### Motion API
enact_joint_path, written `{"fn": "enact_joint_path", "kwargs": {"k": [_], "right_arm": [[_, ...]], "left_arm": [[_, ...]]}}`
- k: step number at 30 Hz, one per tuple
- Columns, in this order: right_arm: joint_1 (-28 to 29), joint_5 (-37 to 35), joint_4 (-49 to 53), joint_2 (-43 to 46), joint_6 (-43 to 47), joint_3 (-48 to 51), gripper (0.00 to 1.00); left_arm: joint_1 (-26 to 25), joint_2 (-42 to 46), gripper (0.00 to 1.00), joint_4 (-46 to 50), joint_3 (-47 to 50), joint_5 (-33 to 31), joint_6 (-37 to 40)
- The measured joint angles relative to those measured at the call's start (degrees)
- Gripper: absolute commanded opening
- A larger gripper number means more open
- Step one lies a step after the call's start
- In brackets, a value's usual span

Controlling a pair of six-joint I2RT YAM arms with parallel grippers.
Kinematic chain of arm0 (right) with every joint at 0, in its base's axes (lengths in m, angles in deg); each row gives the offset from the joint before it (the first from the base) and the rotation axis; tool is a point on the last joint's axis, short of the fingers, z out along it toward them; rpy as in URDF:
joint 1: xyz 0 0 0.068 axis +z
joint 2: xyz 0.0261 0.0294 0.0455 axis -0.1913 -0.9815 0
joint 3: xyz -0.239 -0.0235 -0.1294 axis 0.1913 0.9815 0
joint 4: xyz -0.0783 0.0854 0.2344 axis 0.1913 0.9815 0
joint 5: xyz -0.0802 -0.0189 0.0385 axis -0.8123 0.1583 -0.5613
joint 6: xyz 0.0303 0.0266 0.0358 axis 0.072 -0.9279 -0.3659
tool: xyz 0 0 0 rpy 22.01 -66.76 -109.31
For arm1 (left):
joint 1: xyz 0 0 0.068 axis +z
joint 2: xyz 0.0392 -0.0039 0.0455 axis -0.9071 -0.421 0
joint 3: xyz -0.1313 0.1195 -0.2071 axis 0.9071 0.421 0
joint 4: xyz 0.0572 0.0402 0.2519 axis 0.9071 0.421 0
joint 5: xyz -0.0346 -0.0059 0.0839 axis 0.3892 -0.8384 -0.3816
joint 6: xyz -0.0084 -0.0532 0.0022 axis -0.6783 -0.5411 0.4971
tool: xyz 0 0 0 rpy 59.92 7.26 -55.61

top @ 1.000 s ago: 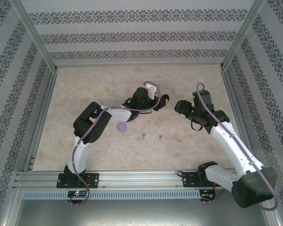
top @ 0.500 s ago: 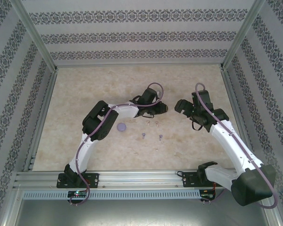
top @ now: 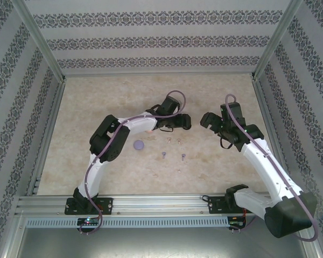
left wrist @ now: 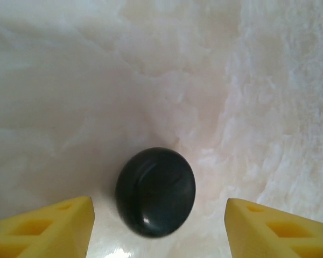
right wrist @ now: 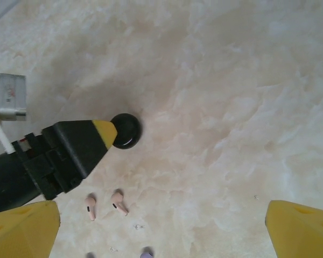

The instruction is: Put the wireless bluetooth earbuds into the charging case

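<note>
Two pink earbuds (right wrist: 118, 202) lie loose near the black case (left wrist: 155, 192). You have the left gripper (left wrist: 159, 204) parted astride that case, untouching; the right gripper (right wrist: 162, 212) gapes wide, nearby.

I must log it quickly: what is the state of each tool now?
Left tool: open, holding nothing; the black case lies between its fingers.
Right tool: open, empty.

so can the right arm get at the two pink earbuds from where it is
Probably yes. The pink earbuds lie uncovered on bare table, and the right claw hangs open nearby with nothing between. The left claw sits close by at the black case, so room looks tight.
</note>
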Motion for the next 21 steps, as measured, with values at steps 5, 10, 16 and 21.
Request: {"fn": "enact_joint_path", "kwargs": {"k": [5,10,16,21], "right_arm": [[3.9,0.0,-0.9,0.0,-0.3,0.0,0.97],[11.7,0.0,-3.2,-5.2,-0.9,-0.5,0.90],[23.1,-1.1,-2.8,-19.9,-2.6,-8.2,0.90],[31.0,-2.7,-1.1,-32.5,-4.7,-18.6,0.89]], "left_arm": [[1.6,10.3,0.72,0.5,5.2,-2.6,2.2],[4.5,24.5,0.83,-0.1,13.1,-6.7,4.8],[9.8,39.7,0.99,-0.5,23.6,-12.9,7.7],[16.4,48.3,0.99,-0.5,31.1,-16.5,8.1]]}}
